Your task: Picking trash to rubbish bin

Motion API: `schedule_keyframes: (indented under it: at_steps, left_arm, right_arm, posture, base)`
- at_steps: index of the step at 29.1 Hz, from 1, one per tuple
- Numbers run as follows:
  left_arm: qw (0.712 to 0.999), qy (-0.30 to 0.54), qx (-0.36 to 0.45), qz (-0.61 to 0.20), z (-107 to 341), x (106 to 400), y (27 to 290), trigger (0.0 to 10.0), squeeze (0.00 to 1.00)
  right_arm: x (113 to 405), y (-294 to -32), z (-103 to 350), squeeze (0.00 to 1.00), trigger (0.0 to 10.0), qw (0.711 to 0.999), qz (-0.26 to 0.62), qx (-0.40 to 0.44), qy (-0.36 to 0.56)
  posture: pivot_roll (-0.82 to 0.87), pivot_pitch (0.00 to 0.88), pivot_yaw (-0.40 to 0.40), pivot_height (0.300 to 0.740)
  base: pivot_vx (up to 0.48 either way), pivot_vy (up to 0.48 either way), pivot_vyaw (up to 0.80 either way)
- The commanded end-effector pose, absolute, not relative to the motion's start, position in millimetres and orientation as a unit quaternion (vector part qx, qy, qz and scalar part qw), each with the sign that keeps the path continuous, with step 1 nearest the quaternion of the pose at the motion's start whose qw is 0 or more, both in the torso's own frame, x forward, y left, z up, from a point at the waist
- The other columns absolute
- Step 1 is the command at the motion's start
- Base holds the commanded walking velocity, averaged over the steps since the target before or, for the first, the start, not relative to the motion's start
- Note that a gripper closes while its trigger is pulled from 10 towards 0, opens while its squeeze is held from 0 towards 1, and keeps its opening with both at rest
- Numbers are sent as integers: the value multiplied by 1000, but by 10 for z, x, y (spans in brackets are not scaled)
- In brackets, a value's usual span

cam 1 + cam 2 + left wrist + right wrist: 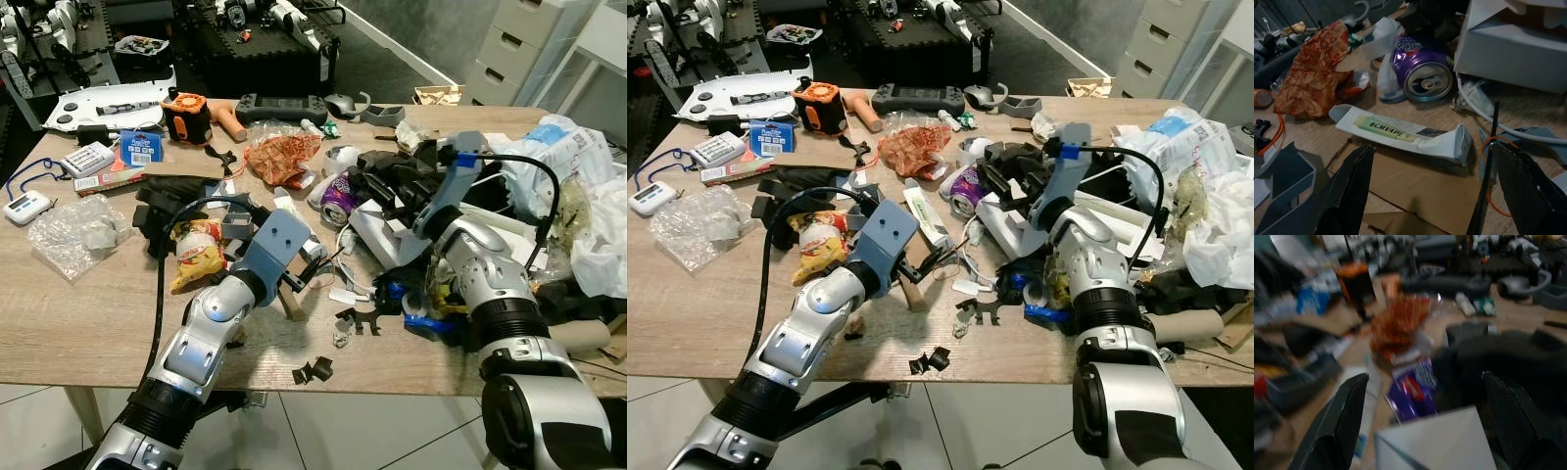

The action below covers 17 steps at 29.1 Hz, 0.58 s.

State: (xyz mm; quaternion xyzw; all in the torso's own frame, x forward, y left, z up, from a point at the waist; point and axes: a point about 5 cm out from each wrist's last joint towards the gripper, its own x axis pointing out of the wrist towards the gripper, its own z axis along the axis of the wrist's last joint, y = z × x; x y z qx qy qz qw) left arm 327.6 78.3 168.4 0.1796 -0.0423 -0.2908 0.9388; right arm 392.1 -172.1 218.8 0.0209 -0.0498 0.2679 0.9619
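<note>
- We look down on a wooden counter [88, 304] strewn with trash and odd gear, the thickest heap lying toward its right edge.
- Our left pincer [1430, 196] hangs low near the middle of the counter, toward the near edge, its two black fingers [1349, 191] spread wide apart and holding nothing.
- Just past those fingers lies a crushed white carton [1400, 133] with a green label, flat on the wood — beside a flat piece of brown cardboard [1415, 188].
- Beyond the carton a purple can [1422, 73] lies on its side, its open top facing the left wrist camera; an orange rubber band [1488, 166] rests near the right-hand finger.
- A crumpled orange wrapper [282, 157] sits farther back, toward the far edge, and a yellow snack packet [196, 253] lies to the left of our left arm.
- Our right pincer [1425, 426] is over the heap right of centre, above a white box [1440, 443]; its fingers [1337, 423] stand well apart, empty. That wrist view is blurred, though the purple can and the orange wrapper can be made out.
- White plastic bags [578, 186] are piled at the right edge of the counter.
- Along the far edge we see an orange and black device [186, 116] and a dark game controller [276, 106].
- Near the left edge lie a clear plastic bag [73, 235] and a small white timer [24, 206] on a blue cord.
- Small black scraps [313, 370] lie close to the near edge.
</note>
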Motion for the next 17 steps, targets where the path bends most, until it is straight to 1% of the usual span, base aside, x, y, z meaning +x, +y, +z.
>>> schedule_keyframes:
  at_steps: [1, 3, 8, 12, 13, 14, 15, 16, 17]
  left_arm:
    - [935, -35, 184, -302, 1615, 3244, 745, 10000, 0]
    - [934, -35, 185, -305, 1610, 3242, 735, 10000, 0]
    - [933, -37, 188, -306, 1605, 3241, 721, 10000, 0]
    - [932, -38, 188, -307, 1598, 3237, 715, 10000, 0]
    - [932, -38, 188, -308, 1594, 3235, 709, 10000, 0]
    - [932, -39, 188, -309, 1590, 3232, 700, 10000, 0]
    - [931, -39, 187, -311, 1586, 3231, 684, 10000, 0]
    - [931, -39, 187, -311, 1585, 3230, 679, 10000, 0]
    - [931, -40, 187, -311, 1585, 3231, 674, 10000, 0]
  right_arm:
    - [3921, -1731, 2108, 0, 10000, 963, 266, -3, -32]
    - [3922, -1733, 2043, 0, 10000, 964, 263, -26, -18]
    - [3906, -1700, 1913, 0, 10000, 963, 265, -54, 7]
    - [3904, -1707, 1887, 0, 10000, 963, 264, -50, 13]
    - [3903, -1712, 1877, 0, 8549, 963, 267, -43, 16]
    - [3900, -1720, 1868, 0, 6588, 962, 269, -38, 18]
    - [3897, -1730, 1855, 0, 667, 961, 272, -40, 22]
    - [3896, -1733, 1851, 0, 0, 961, 273, -43, 23]
    - [3895, -1732, 1847, 0, 0, 960, 275, -43, 23]
  posture:
    - [-29, 128, 16, 740]
    - [-28, 123, 16, 740]
    - [-29, 111, 15, 740]
    - [-35, 104, 15, 740]
    - [-36, 102, 14, 740]
    - [-37, 96, 12, 740]
    - [-38, 94, 11, 740]
    - [-38, 94, 11, 740]
    - [-39, 92, 10, 740]
  base:
    - [0, 0, 0]
    - [0, 0, 0]
    - [0, 0, 0]
    - [0, 0, 0]
    - [0, 0, 0]
    - [0, 0, 0]
    - [0, 0, 0]
    - [0, 0, 0]
    - [0, 0, 0]
